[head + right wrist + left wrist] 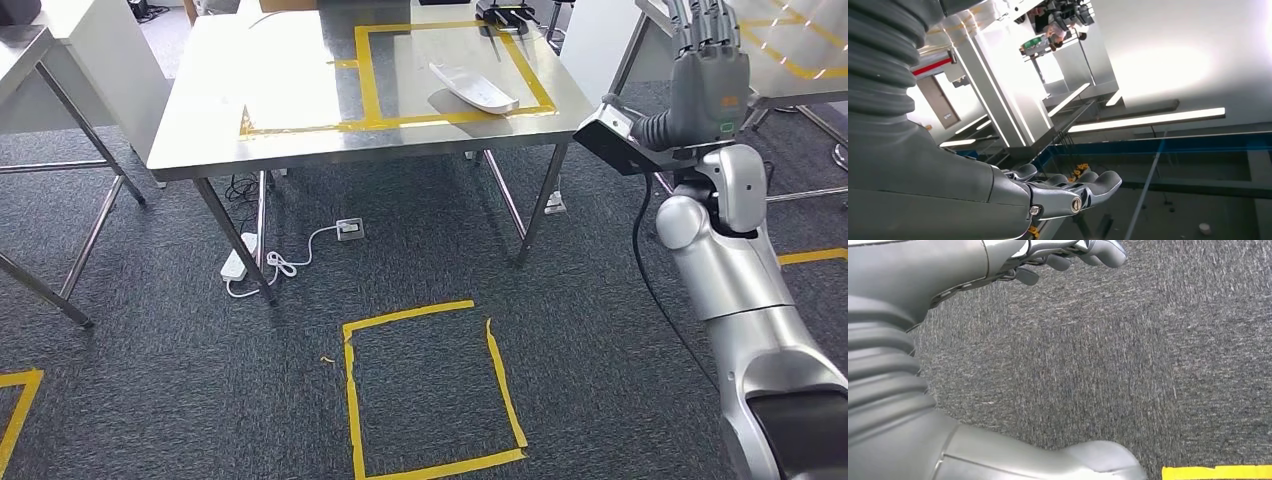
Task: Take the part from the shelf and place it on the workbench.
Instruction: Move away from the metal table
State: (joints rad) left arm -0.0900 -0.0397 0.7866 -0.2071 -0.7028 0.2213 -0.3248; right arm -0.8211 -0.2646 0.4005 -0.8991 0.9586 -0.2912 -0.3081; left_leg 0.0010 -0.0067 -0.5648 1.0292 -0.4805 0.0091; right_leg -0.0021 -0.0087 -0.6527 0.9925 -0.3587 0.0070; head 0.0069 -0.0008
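Part (474,88) flat on workbench (300,90), inside yellow tape outline (365,75), close to outline's front-right corner — well apart from both hands. Long axis diagonal: narrow end toward far-left, broad end toward near-right table edge. Right hand (708,70) raised to right of table, fingers extended upward and close together, empty — nearer of the two to the part. Left hand (1068,252) hanging over carpet (1098,365), fingers loosely curled, holding nothing. Placement judged complete; no grasp pending
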